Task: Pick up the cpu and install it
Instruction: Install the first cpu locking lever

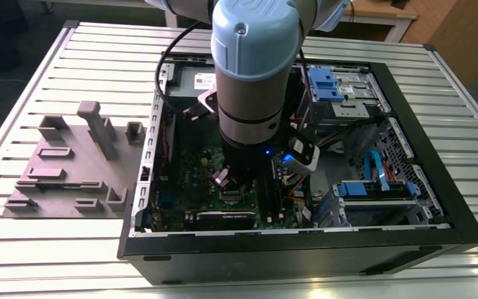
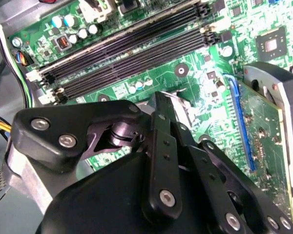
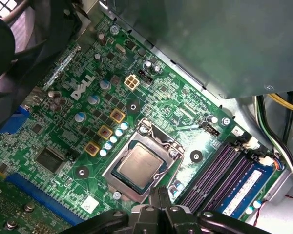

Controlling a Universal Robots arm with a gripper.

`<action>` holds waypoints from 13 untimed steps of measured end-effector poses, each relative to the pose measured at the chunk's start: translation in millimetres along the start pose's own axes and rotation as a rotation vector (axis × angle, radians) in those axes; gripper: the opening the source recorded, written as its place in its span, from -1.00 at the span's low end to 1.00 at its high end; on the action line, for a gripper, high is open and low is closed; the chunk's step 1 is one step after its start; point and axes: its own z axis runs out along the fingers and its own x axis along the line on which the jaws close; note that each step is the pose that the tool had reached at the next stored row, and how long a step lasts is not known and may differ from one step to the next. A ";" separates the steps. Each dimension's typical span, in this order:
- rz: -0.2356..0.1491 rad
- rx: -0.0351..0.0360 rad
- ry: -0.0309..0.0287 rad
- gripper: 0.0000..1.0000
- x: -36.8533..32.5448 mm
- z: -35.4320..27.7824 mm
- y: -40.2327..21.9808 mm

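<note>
The cpu [image 3: 138, 164], a small silvery square chip, lies flat inside the metal socket frame [image 3: 172, 145] on the green motherboard [image 3: 63, 122]. My gripper [image 3: 158, 199] hovers just beside the socket's edge, its two black fingers pressed together and shut with nothing between them. In the second wrist view the gripper [image 2: 159, 100] points down at the board beside the socket frame [image 2: 181, 104]. In the exterior view the arm reaches down into the open computer case [image 1: 305, 246], with the gripper [image 1: 229, 180] right above the socket [image 1: 233, 195].
A large grey metal box [image 3: 210, 39] overhangs the board. Black memory slots [image 2: 127, 48] run near the socket, one holding a blue module [image 3: 241, 187]. A graphics card [image 2: 278, 112] stands at the board's edge. A grey fixture [image 1: 73, 162] rests on the slatted table outside the case.
</note>
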 end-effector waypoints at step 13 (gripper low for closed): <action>-0.016 -0.0039 -0.0031 -0.80 -7.7 3.1 -6.4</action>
